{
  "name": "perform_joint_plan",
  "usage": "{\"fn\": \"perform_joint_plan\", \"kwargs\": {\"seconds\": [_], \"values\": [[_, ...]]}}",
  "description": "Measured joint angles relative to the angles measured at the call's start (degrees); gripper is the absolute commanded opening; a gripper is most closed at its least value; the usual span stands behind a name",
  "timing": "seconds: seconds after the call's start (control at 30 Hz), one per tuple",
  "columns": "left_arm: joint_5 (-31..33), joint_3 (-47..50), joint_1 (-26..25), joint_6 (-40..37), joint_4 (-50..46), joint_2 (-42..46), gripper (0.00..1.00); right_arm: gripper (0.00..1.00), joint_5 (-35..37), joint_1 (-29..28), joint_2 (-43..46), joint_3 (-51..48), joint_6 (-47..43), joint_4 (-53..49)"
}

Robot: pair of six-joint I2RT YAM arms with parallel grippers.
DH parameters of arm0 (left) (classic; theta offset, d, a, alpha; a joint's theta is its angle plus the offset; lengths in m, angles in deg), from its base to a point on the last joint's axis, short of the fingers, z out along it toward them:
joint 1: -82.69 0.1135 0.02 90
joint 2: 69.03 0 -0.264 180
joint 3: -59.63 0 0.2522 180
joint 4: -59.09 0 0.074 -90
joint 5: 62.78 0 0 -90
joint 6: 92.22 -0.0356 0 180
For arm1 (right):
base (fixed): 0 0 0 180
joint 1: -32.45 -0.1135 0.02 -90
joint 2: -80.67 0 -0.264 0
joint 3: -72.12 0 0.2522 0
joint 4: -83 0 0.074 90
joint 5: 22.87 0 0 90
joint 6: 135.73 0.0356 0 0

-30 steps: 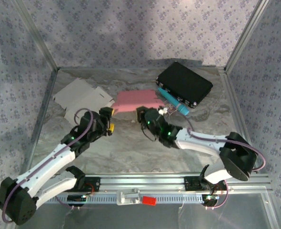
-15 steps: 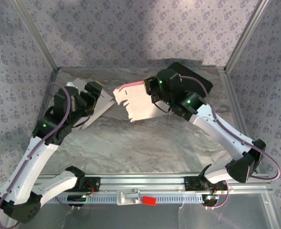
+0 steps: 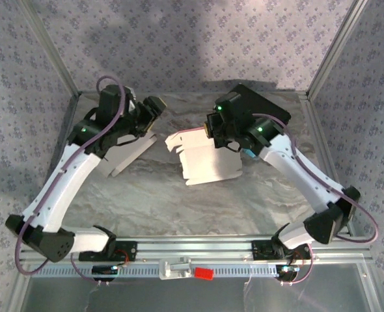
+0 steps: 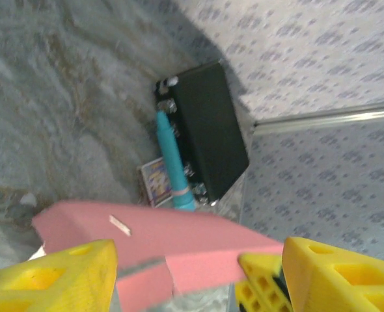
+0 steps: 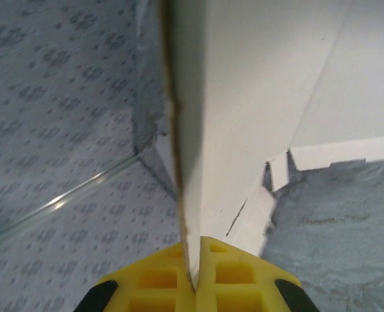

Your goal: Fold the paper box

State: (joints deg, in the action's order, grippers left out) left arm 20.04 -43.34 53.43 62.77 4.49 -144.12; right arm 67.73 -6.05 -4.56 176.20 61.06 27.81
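Observation:
The paper box [image 3: 208,162] is a flat sheet, pink outside and white inside, held tilted above the middle of the table. My right gripper [image 3: 213,133] is shut on its far edge. In the right wrist view the board's edge [image 5: 182,130] runs straight into the pinched yellow fingers [image 5: 195,279]. My left gripper [image 3: 156,109] hangs raised at the back left, just off the box's left end. In the left wrist view its yellow fingers [image 4: 55,273] stand wide apart, with the pink panel [image 4: 179,237] lying across the gap between them.
A black case [image 3: 260,104] lies at the back right, with a teal pen [image 4: 172,162] and a small printed card [image 4: 156,182] beside it. A second flat white cardboard sheet [image 3: 123,153] lies at the left under my left arm. Flower-patterned walls with metal posts enclose the table.
The right arm lifted the box off the table and turned its white side up. The left arm rose and swung straight back, towards the box's end, its jaws narrowing slightly.

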Motion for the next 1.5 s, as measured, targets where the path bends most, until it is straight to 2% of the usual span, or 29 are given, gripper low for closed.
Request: {"fn": "perform_joint_plan", "kwargs": {"seconds": [0.2,0.73,0.8,0.9,0.97,1.07,1.13,1.23,1.33,1.5], "values": [[-2.8,0.0,-0.5,0.7,-1.9,-2.4,0.65,0.0,-3.3,2.0,-5.8,-0.1,0.2,1.0],[-5.8,6.2,-4.7,5.7,1.0,-7.7,0.62,0.0,-6.2,2.8,-6.0,-1.4,0.2,4.1],[-6.0,6.3,-5.0,6.1,1.8,-7.9,0.61,0.0,-6.4,2.8,-6.0,-1.6,0.2,4.4],[-6.2,6.3,-5.3,6.5,3.0,-8.3,0.53,0.0,-6.8,2.8,-6.0,-1.6,0.2,5.0],[-6.3,6.3,-5.3,6.7,3.9,-8.7,0.51,0.0,-7.0,2.8,-6.0,-1.7,0.2,5.4],[-6.4,6.3,-5.3,6.6,4.9,-9.2,0.55,0.0,-7.1,2.8,-5.9,-2.6,0.2,6.4],[-6.3,6.3,-5.2,6.2,4.8,-9.2,0.63,0.0,-7.3,3.0,-5.9,-4.0,0.2,7.5],[-6.3,6.7,-4.3,5.3,4.6,-8.5,0.71,0.0,-7.5,3.5,-5.7,-7.3,-0.1,10.1],[-6.4,9.6,-1.7,4.0,3.6,-5.2,0.72,0.0,-7.9,4.1,-5.0,-12.0,-1.2,14.2],[-6.6,16.0,6.1,0.5,0.5,2.6,0.62,0.0,-10.4,4.5,-5.0,-17.1,-4.2,20.6]]}}
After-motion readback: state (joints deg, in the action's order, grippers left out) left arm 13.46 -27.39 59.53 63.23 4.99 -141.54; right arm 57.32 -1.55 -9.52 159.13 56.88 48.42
